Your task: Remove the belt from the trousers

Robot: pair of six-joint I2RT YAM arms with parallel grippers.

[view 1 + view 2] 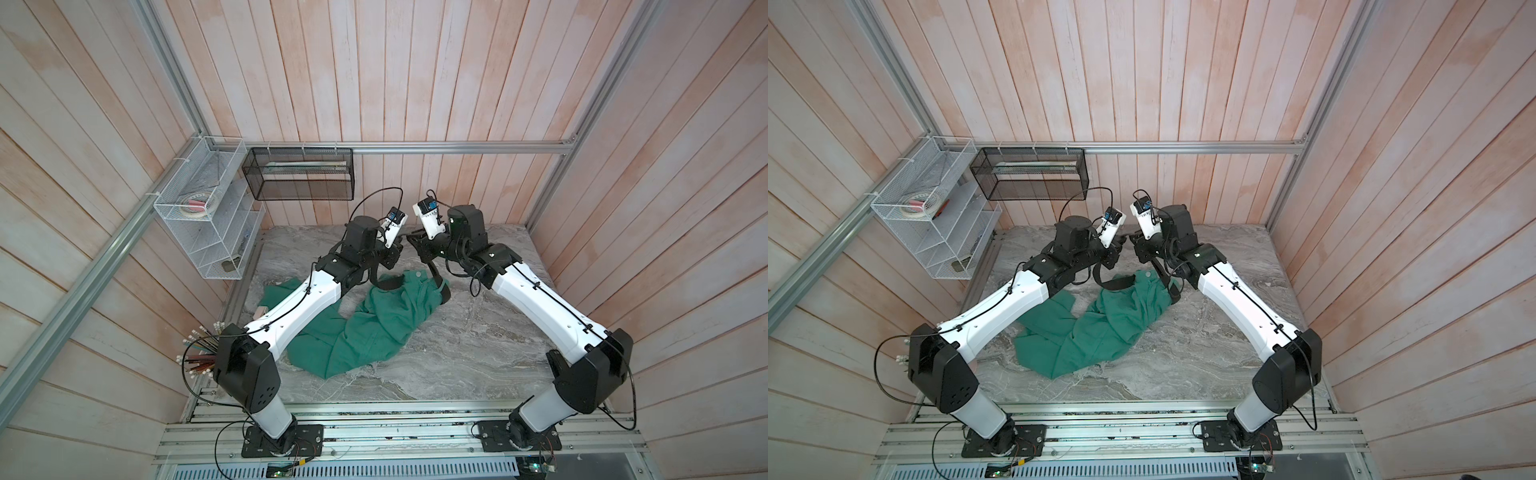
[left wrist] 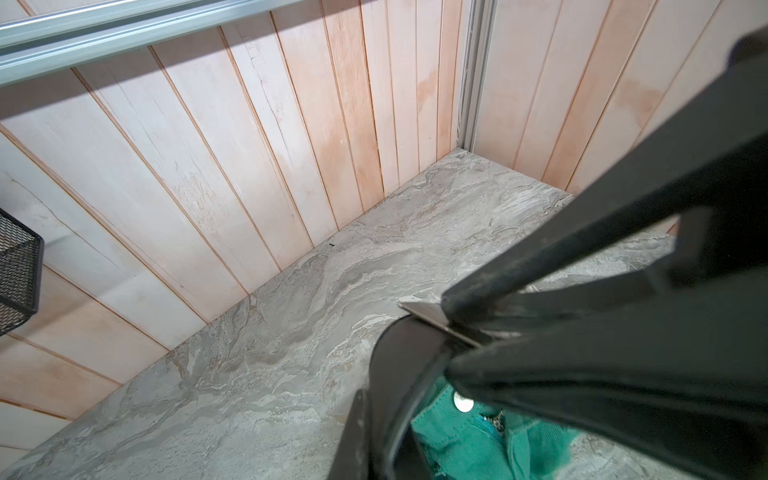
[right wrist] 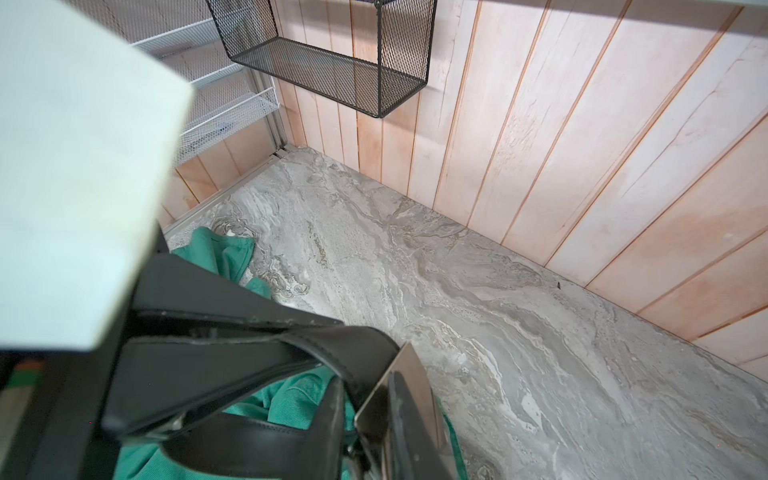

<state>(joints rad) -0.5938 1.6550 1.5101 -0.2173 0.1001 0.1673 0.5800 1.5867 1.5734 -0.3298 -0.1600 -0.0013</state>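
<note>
Teal trousers (image 1: 374, 328) lie crumpled on the marble table (image 1: 478, 353), spreading from its centre toward 8 o'clock, with the waist at the 12 o'clock end. You see the belt (image 1: 388, 284) looping black around that waist and rising off it to both grippers. Your left gripper (image 2: 446, 332) is clamped on the strap beside the metal buckle (image 2: 428, 318). Your right gripper (image 3: 332, 332) has its jaws partly open around the buckle. The two meet nose to nose above the waist.

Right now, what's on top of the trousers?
The black belt curves along the waistband of the trousers beside the silver button, and the left arm crosses above one leg. Cloth folds hide whether the belt runs through any loops.
</note>
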